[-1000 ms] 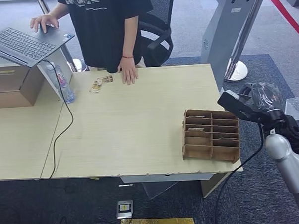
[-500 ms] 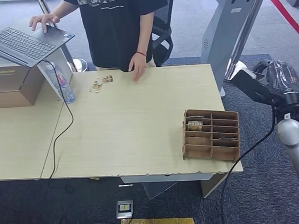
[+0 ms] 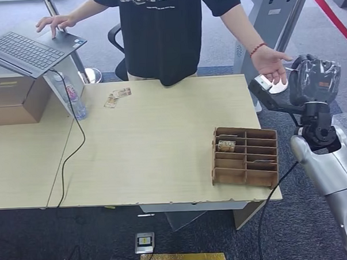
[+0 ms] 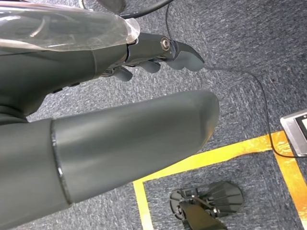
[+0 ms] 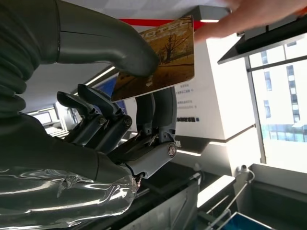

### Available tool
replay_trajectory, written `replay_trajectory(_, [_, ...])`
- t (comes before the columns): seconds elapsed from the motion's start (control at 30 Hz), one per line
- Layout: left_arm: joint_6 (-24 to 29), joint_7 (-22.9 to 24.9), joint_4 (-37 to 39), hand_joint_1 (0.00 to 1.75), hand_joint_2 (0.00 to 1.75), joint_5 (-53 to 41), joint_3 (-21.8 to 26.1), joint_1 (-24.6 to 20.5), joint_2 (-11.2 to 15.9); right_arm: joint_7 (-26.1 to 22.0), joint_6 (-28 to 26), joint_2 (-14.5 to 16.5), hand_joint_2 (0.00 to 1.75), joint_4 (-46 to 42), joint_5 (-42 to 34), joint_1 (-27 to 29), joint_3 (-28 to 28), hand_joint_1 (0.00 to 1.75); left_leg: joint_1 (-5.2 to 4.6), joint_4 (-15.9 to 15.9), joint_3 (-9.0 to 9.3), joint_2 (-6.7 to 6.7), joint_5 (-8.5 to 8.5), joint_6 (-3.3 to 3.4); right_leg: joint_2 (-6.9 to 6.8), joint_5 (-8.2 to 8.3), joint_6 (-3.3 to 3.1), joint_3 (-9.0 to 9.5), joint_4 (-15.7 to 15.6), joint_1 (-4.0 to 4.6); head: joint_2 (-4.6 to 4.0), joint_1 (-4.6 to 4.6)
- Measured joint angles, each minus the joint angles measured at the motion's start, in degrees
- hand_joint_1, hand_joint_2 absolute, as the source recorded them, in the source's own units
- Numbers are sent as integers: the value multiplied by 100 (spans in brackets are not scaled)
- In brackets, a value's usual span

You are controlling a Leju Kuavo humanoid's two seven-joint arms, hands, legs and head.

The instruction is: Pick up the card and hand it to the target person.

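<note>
My right hand (image 3: 277, 98) is raised off the table's right end and pinches a card (image 5: 164, 57) between thumb and fingers (image 5: 155, 112). The card bears a yellow-brown tree picture; in the head view its pale end (image 3: 262, 81) shows at the fingertips. The person in a black shirt (image 3: 167, 32) stands behind the table and stretches an open hand (image 3: 271, 63) out to the card, with fingertips (image 5: 253, 17) at its edge. Down by the floor hangs my left hand (image 4: 155, 57), holding nothing, its fingers loosely apart.
A brown wooden sorter box (image 3: 245, 155) holding a card (image 3: 226, 145) stands near the table's (image 3: 155, 142) right front. Two cards (image 3: 118, 97) lie at the back left beside a bottle (image 3: 75, 97), a laptop (image 3: 29, 50) and a cardboard box (image 3: 14, 99). A grey stand (image 3: 267, 34) rises behind.
My right hand rose with the card from beside the sorter box toward the person. The person stepped right along the table and reached a hand out to the card.
</note>
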Motion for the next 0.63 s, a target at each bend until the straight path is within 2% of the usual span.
replay_trajectory(0.23, [-4, 59, 0, 0, 0, -56, -14, -15, -9, 9, -338, 271, 175, 827, 334, -264, 318, 175, 0, 0, 1, -1, 0, 0, 0, 0, 0, 0, 0, 0, 0, -1])
replay_trajectory(0.4, [-28, 81, 0, 0, 0, -87, -17, -23, -11, -24, -280, 374, 175, 1257, 439, -326, 475, 172, 0, 1, 1, -2, 0, 0, -2, 0, 0, 0, 0, 0, 0, 0])
replay_trajectory(0.43, [-34, 85, 0, 0, 0, -90, -18, -24, -11, -41, -220, 388, 175, 1327, 420, -337, 498, 151, 0, 1, 1, -2, 0, 0, -2, 0, 0, 0, -1, 0, 0, 0])
replay_trajectory(0.53, [-46, 90, 0, 0, 0, -90, -19, -24, -11, -130, 44, 422, 175, 1498, 225, -363, 556, 25, 0, 2, 1, -2, 0, 0, -2, 0, 0, -1, -1, 0, 0, -1])
replay_trajectory(0.57, [-47, 90, 0, 0, 0, -89, -19, -24, -10, -171, 136, 431, 175, 1541, 120, -366, 567, 2, 0, 2, 1, -2, 0, 0, -2, 0, 0, -1, -1, 0, 0, -1])
replay_trajectory(0.63, [-48, 90, 0, 0, 0, -84, -19, -24, -10, -232, 253, 441, 175, 1593, -48, -366, 576, 0, 0, 2, 2, -2, 0, 0, -1, 0, 0, -1, -1, 0, 0, -1])
